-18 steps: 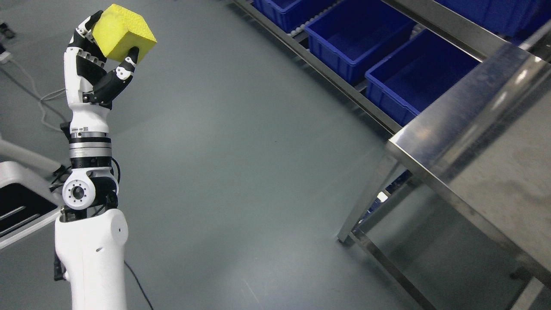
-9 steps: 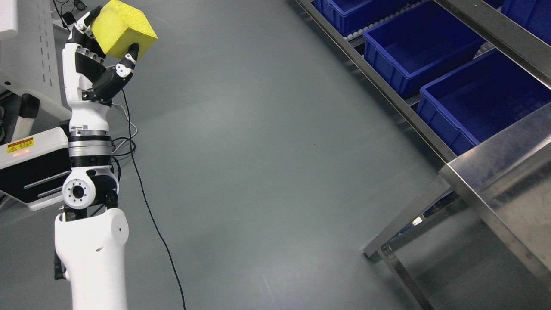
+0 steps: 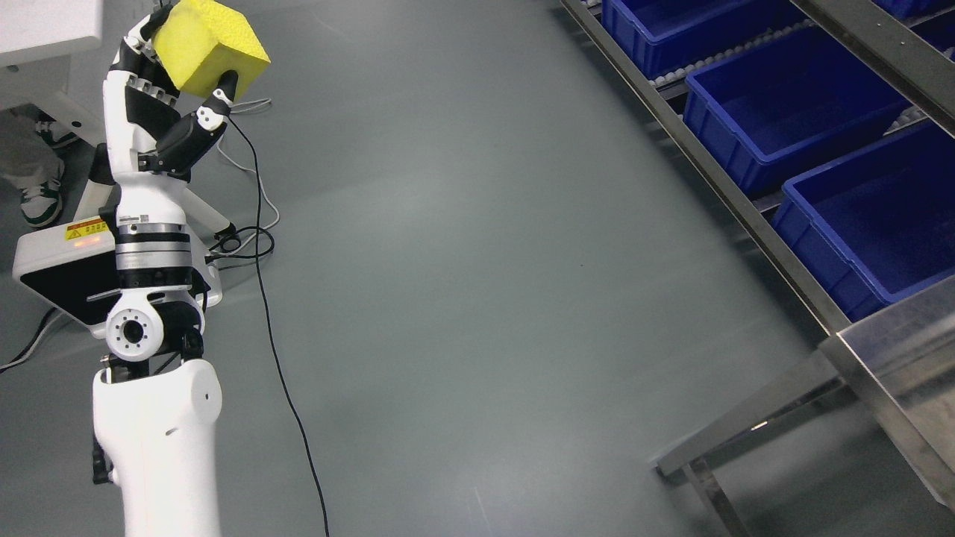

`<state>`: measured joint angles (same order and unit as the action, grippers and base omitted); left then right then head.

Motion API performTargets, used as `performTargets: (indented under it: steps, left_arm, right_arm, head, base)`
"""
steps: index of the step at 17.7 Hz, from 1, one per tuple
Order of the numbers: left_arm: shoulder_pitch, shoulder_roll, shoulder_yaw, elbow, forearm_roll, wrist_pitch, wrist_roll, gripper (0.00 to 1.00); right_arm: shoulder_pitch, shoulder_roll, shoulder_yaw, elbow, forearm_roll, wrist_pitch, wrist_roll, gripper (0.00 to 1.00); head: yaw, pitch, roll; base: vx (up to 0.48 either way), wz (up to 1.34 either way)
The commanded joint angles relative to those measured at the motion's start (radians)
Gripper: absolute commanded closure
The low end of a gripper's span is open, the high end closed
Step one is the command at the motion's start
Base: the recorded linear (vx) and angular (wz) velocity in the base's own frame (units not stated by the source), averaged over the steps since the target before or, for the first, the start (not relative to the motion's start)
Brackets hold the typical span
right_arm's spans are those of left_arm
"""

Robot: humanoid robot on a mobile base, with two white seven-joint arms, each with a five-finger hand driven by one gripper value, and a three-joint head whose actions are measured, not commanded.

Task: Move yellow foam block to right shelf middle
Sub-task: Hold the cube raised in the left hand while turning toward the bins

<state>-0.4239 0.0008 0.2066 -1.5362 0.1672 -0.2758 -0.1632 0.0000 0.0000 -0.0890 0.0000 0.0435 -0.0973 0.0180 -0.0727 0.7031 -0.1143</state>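
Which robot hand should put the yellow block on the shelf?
Probably the left hand. Its fingers are already wrapped around the yellow foam block, held up high. No right hand shows in the picture, so it would have to take the block first.

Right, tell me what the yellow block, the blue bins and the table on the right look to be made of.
Yellow block, held in the left hand: looks like foam, matte with a finely pitted, dotted face. Blue bins: probably moulded plastic, even colour, smooth walls, thick rims. Table: seemingly stainless steel, brushed grey sheet with blurred reflections.
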Motion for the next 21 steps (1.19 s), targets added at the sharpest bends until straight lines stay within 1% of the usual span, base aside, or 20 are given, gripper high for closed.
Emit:
performTargets:
  steps: [1, 11, 21]
  left_arm:
    - [0.002, 0.017, 0.005, -0.009, 0.000, 0.000, -0.004, 0.54]
    - [0.020, 0.017, -0.007, -0.010, 0.000, -0.003, -0.010, 0.54]
    - [0.014, 0.017, -0.009, -0.018, -0.002, -0.003, -0.009, 0.54]
  right_arm:
    - [-0.003, -0.017, 0.000, -0.017, -0.044, 0.001, 0.000, 0.00]
    - [-0.002, -0.017, 0.000, -0.017, -0.045, 0.001, 0.000, 0.00]
    - [-0.003, -0.017, 0.000, -0.017, -0.044, 0.001, 0.000, 0.00]
  head:
    - [0.0000, 0.000, 0.000]
    - [0.0000, 0.000, 0.000]
    - [0.0000, 0.000, 0.000]
  base:
    - [0.085, 0.20]
    - [0.120, 0.13]
    - [0.249, -0.01]
